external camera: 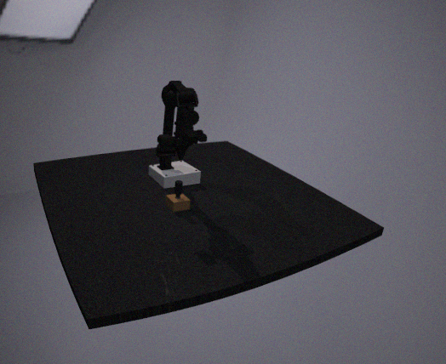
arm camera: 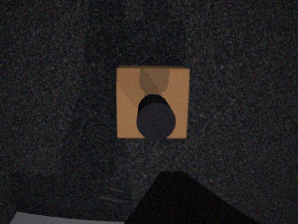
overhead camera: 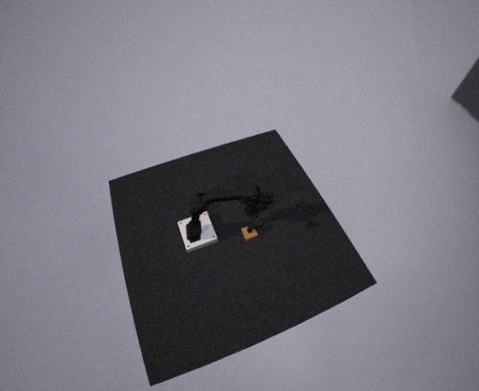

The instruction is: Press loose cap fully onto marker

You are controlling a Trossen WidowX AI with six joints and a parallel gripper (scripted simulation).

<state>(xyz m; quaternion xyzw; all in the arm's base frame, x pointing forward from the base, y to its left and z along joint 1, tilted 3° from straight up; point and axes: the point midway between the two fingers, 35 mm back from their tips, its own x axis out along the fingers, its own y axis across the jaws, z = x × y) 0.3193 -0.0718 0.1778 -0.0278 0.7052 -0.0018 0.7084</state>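
While the cap (external camera: 179, 184) is sitting on the marker, which is standing upright in the block (external camera: 178, 202), the gripper (overhead camera: 254, 211) is hanging above the block, apart from the cap. Its jaws are standing almost fully closed and are gripping nothing. In the wrist view, the cap (arm camera: 157, 116) is covering the block's (arm camera: 129, 103) centre. The base (external camera: 174, 173) is sitting just behind the block on the table (external camera: 278, 221).

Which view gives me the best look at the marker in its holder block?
The wrist view: it looks straight down on the marker standing in the orange holder block, large and unobstructed. The exterior view shows it small, upright in profile. The top view shows only a dark speck on the block.
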